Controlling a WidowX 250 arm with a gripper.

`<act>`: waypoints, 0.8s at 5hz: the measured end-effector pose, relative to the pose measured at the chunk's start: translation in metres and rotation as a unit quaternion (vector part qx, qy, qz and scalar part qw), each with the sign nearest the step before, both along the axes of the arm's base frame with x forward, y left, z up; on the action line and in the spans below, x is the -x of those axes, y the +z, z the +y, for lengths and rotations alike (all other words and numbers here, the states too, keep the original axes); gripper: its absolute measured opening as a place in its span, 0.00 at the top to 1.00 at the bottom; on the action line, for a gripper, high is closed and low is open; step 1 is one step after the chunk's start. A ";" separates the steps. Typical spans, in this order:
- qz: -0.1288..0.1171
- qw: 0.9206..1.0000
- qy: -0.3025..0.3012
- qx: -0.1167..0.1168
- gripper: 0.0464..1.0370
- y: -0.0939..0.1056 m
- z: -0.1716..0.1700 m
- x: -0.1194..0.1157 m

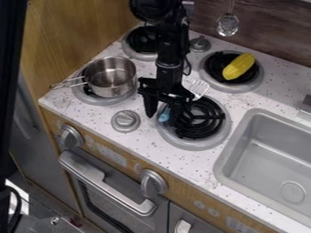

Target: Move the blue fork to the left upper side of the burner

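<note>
Between the wide-set jaws of gripper [162, 119], blue fork [164, 114] at coil burner [197, 127] edge, likely ungrasped; grasp, upper-left placement left to do.

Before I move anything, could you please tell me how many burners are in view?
4 burners: one under the pot, one partly behind the arm, one under the yellow corn, and one by the gripper.
</note>
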State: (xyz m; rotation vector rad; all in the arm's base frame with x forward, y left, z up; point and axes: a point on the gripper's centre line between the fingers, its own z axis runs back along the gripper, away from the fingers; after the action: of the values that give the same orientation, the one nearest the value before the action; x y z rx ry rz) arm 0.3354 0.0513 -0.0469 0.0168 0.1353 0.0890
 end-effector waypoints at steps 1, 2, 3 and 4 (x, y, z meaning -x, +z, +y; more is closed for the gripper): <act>0.009 1.000 -0.021 -0.003 0.67 -0.001 -0.003 0.010; 0.004 1.000 -0.025 0.000 0.82 0.005 -0.005 0.006; -0.042 0.999 -0.017 0.002 0.82 0.030 -0.003 -0.032; -0.076 0.997 0.018 -0.001 0.82 0.048 0.018 -0.072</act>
State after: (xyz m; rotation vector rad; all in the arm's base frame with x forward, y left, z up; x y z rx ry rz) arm 0.4070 0.0693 0.0007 0.0097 -0.0160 0.1259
